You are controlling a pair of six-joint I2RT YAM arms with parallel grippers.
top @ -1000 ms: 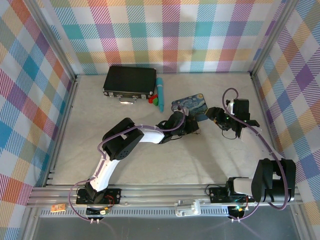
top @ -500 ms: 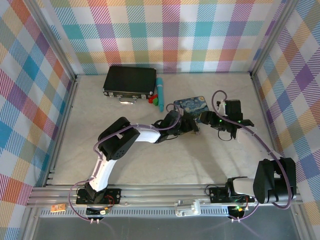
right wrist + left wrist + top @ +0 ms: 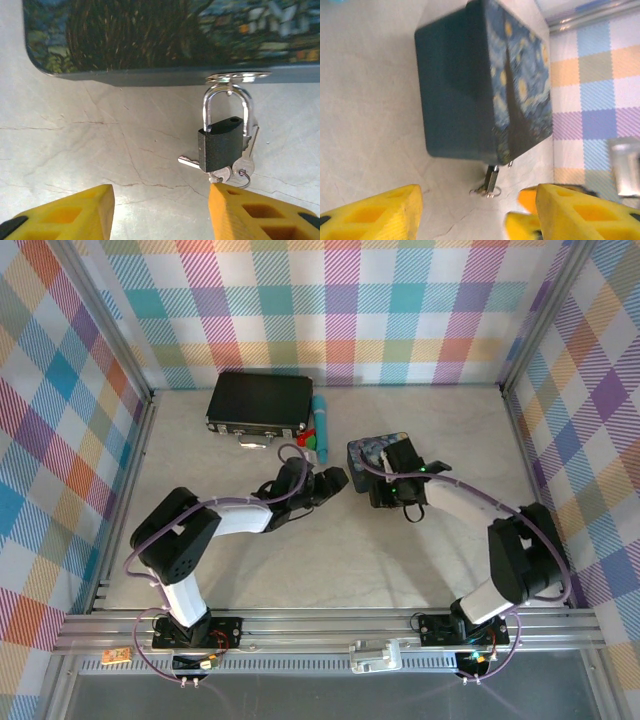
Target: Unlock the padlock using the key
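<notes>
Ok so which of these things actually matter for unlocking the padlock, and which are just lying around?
For the job:
padlock
key, lying at the padlock's base
blue painted tin, whose hasp the padlock hangs from

Just lying about:
black case
teal tube
small red and green pieces

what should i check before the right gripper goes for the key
1. Padlock shackle closed through the hasp of the tin: not ok, it hangs there open.
2. Key in view: ok, lying on the table against the padlock's lower end, on a ring.
3. Keyhole free: cannot tell, it is hidden.
4. Right gripper open and empty: ok.
5. Right gripper centred on the key: not ok, the key lies just ahead of one finger, off to the side.
6. Left gripper open and short of the padlock: ok.
</notes>
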